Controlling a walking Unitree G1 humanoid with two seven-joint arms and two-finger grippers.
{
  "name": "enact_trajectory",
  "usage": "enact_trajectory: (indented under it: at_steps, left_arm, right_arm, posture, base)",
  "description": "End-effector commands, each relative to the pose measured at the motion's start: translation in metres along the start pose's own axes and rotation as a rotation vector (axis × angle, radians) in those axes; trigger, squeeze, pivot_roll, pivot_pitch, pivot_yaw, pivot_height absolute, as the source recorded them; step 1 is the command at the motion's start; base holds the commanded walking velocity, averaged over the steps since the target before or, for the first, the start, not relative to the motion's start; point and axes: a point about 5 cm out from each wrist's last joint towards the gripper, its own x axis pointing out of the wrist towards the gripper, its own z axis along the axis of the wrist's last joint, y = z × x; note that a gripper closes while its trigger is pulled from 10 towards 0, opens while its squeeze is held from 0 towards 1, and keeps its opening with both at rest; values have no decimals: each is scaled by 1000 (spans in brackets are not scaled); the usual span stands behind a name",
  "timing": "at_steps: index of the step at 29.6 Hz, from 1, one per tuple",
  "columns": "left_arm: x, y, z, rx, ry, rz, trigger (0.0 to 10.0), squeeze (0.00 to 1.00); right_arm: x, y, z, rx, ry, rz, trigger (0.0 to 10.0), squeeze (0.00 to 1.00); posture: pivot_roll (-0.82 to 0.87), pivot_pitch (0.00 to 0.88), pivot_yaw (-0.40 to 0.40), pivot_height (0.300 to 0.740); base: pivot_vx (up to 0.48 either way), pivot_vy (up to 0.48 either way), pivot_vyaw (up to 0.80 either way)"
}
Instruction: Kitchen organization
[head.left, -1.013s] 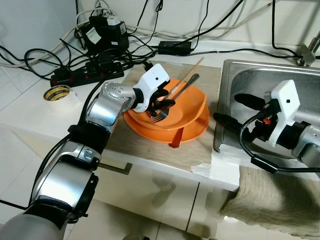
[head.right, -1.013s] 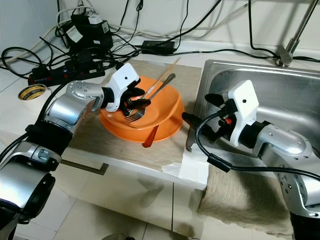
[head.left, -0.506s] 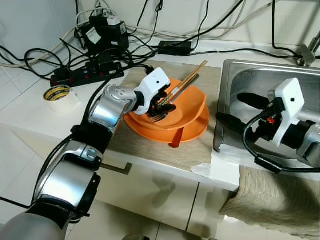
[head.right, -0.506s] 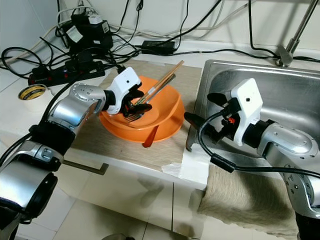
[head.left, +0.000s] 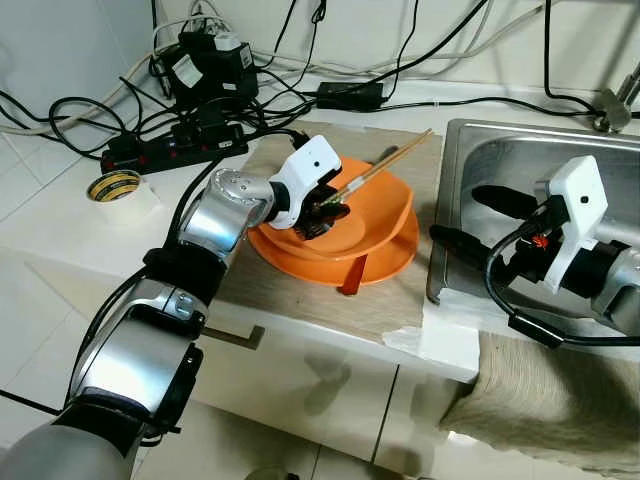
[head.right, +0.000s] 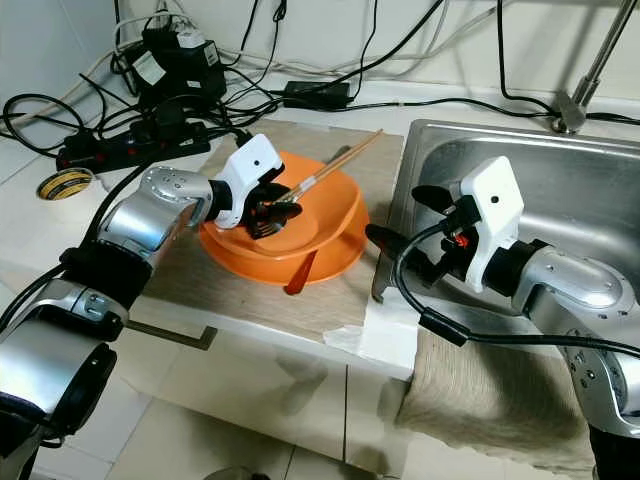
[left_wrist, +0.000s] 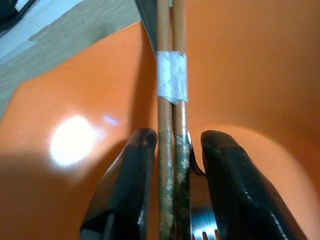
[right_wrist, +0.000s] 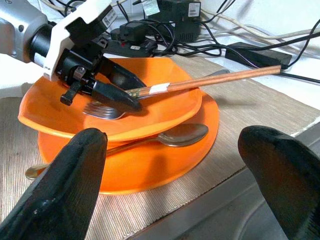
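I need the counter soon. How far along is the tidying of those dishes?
Early, by the look of it. Under way: the left gripper is open around the taped chopsticks over the top orange plate. Left: the fork on that plate, the spoon between the stacked plates, and the plates themselves. The right gripper waits open by the sink.

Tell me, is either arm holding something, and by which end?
Not yet: the left gripper is open around the taped pair of chopsticks near their decorated lower end, above the orange plate. The right gripper holds nothing, its jaws wide open by the sink.
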Motion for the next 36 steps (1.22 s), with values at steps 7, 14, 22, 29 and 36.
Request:
enact_trajectory:
  at_steps: [7, 14, 22, 29, 36]
  left_arm:
    - [-8, 6, 13, 44, -34, 22, 0, 0]
    - [-14, 5, 23, 77, -64, 11, 0, 0]
    - [-13, 3, 22, 56, -73, 6, 0, 0]
    - [-17, 1, 29, 32, -128, 8, 0, 0]
    - [-20, -2, 36, 20, -179, 12, 0, 0]
  right_arm:
    - [2, 1, -1, -5, 0, 4, 10000, 0]
    - [2, 0, -2, -10, 6, 4, 10000, 0]
    - [2, 1, -4, -12, 13, 5, 10000, 0]
    - [5, 2, 1, -11, -8, 7, 10000, 0]
    - [6, -3, 8, -8, -43, -9, 10000, 0]
  posture:
    - [-73, 0, 85, 740]
    - [-74, 0, 83, 740]
    - [-77, 0, 81, 740]
    - [-77, 0, 83, 740]
    - [-71, 0, 79, 740]
  base:
    - [0, 0, 0]
    - [0, 0, 0]
    - [0, 0, 0]
    - [0, 0, 0]
    - [0, 0, 0]
